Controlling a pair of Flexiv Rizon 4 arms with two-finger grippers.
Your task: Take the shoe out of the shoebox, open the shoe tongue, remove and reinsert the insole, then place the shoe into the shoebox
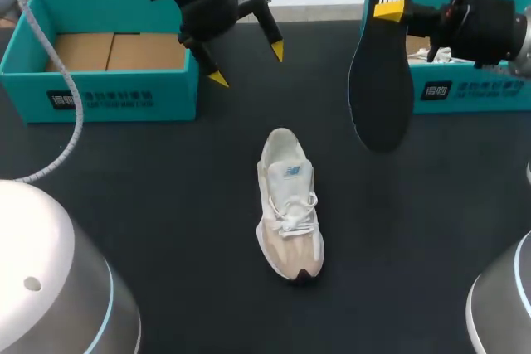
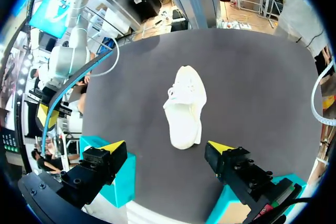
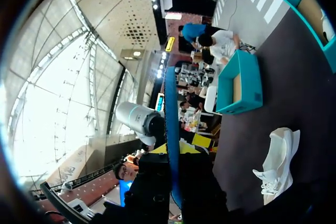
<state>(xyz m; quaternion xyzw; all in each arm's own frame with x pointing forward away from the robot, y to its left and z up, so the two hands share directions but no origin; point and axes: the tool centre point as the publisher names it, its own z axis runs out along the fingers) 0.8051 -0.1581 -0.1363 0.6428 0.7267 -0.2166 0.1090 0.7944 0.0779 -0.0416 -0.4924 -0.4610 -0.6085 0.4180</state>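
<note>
A white shoe lies on the dark table, toe toward me; it also shows ahead of the fingers as the shoe in the left wrist view. My left gripper hangs open above the table behind the shoe, empty, its yellow tips wide apart. My right gripper is shut on the heel end of a dark insole, which hangs in the air beside the right shoebox. In the right wrist view the insole stands edge-on between the fingers of the right gripper, with the shoe below.
An open teal shoebox with a cardboard floor stands at the back left. A second teal shoebox with a white shoe inside stands at the back right, under my right arm. Bare table lies around the shoe.
</note>
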